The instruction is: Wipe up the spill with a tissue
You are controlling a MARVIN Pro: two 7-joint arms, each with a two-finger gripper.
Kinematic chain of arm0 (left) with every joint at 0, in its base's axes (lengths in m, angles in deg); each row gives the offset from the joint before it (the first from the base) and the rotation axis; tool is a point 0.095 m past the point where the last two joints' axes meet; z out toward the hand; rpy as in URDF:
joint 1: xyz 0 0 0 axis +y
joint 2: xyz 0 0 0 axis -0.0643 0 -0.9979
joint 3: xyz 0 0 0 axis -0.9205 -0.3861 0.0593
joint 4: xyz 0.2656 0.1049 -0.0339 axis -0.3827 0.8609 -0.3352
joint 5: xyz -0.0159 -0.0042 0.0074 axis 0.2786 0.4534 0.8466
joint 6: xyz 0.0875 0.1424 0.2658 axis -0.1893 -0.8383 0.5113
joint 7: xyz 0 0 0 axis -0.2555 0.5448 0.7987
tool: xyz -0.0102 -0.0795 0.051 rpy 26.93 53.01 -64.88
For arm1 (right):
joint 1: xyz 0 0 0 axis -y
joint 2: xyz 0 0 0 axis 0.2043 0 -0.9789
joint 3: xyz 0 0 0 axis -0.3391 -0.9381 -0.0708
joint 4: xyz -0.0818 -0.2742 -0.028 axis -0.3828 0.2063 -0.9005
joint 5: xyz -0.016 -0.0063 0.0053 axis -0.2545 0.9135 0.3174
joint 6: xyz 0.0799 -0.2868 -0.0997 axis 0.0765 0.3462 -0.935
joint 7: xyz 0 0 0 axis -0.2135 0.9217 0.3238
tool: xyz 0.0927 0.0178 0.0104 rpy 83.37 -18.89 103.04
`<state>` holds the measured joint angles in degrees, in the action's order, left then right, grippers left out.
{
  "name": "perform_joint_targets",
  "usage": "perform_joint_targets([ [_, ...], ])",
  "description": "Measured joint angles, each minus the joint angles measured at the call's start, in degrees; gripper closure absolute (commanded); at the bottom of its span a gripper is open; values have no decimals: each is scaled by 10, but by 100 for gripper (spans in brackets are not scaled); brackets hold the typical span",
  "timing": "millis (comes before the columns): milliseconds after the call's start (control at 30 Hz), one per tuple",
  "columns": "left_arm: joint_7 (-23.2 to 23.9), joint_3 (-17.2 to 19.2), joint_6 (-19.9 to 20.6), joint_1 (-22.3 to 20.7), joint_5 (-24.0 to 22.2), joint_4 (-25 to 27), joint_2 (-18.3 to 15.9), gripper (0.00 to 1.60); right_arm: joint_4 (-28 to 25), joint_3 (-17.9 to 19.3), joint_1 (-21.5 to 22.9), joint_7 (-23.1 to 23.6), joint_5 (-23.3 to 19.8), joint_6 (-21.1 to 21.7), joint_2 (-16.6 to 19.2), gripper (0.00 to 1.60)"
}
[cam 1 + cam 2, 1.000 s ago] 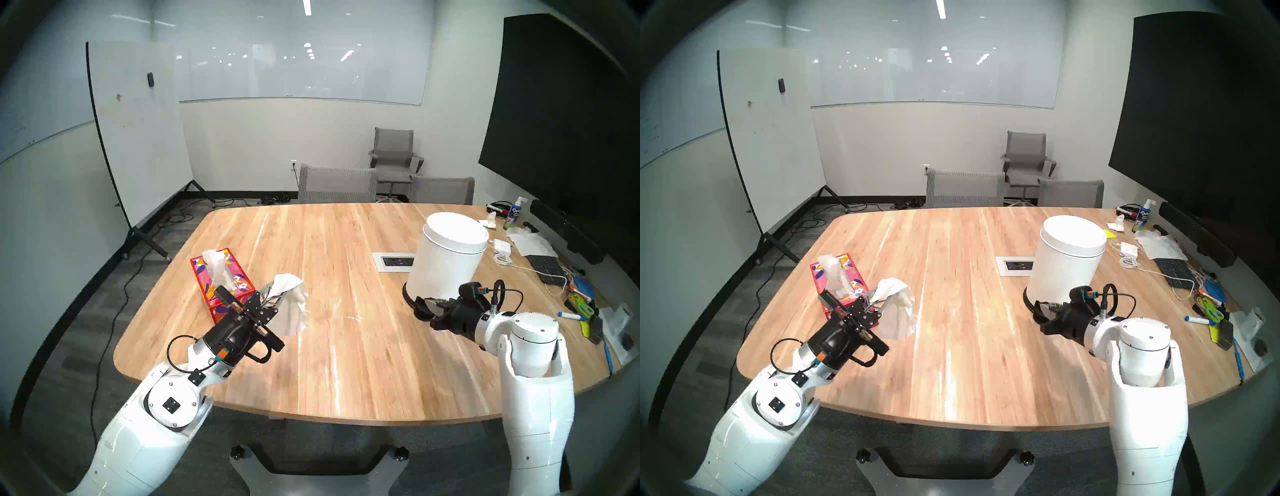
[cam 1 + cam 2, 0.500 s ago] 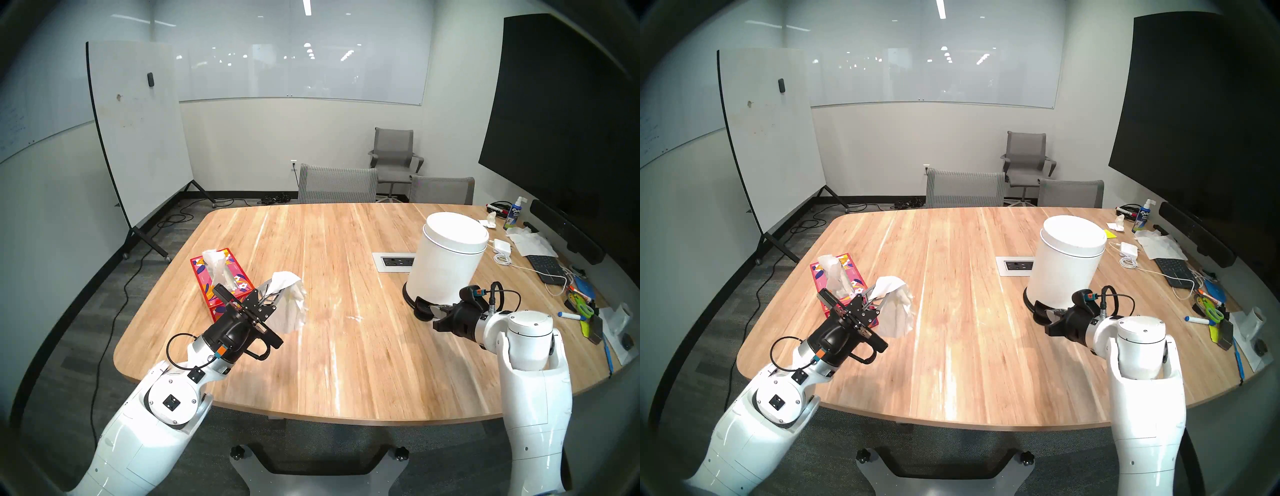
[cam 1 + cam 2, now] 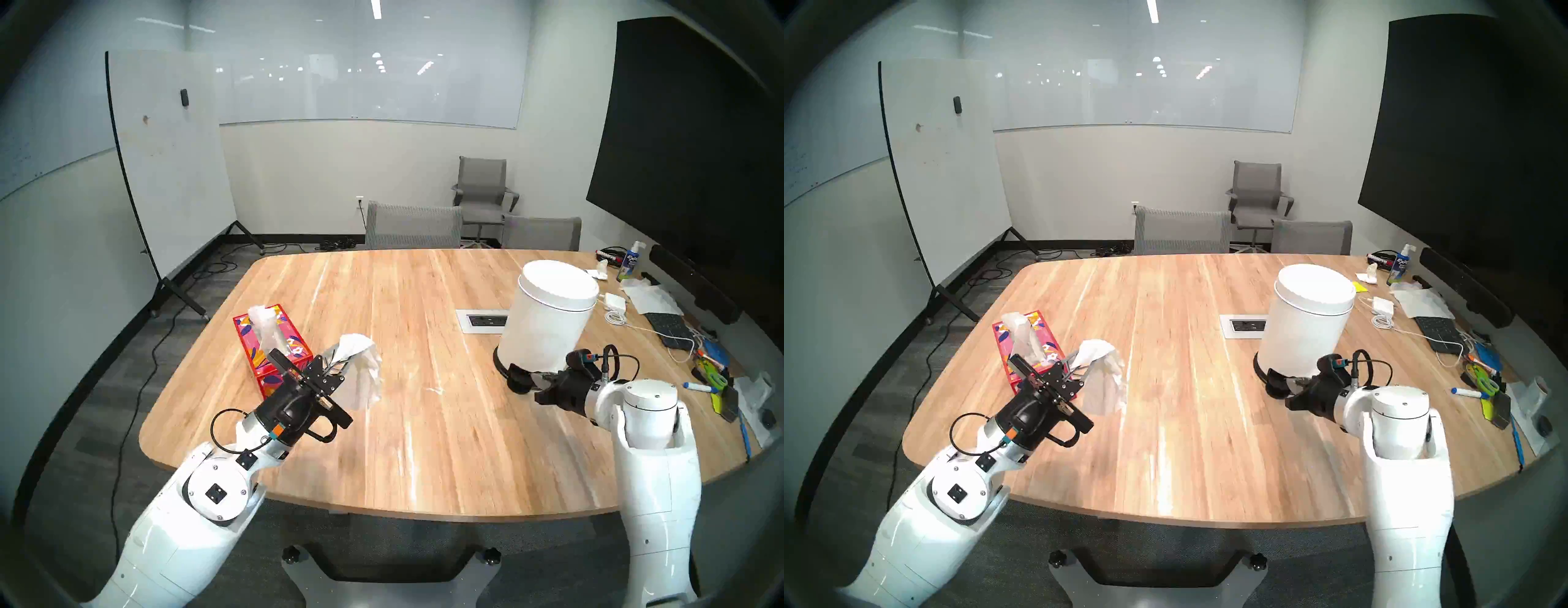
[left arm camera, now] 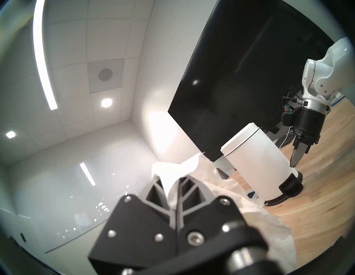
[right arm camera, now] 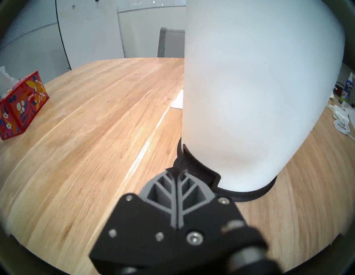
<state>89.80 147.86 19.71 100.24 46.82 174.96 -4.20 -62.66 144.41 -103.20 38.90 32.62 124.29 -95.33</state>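
Left arm reaches up and forward over the table's near-left part. Left gripper is raised off the wood, fingers pinched tight on the tissue; the sheet hangs crumpled to the gripper's right, clear of the surface. Right arm is low and near-horizontal; right gripper has its fingers pressed together with nothing between them, tips right at the black pedal at the base of the white bin.

Spill: small whitish streak on the table, between the two grippers, nearer the left one. Open wood around it; the red tissue box sits just left of the left gripper. Clutter lines the table's right edge. Whiteboard stands far left, grey chairs at the far edge.
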Motion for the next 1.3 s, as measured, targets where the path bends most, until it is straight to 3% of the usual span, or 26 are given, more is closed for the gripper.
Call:
perform_joint_targets([
  [500, -1, -5, 11, -11, 0, -10, 2, 160, 102, -19, 43, 8, 4, -32, 17, 160],
  [1300, -6, -15, 3, -24, 0, -48, 9, 160, 169, -44, 93, 2, 12, -67, 27, 160],
])
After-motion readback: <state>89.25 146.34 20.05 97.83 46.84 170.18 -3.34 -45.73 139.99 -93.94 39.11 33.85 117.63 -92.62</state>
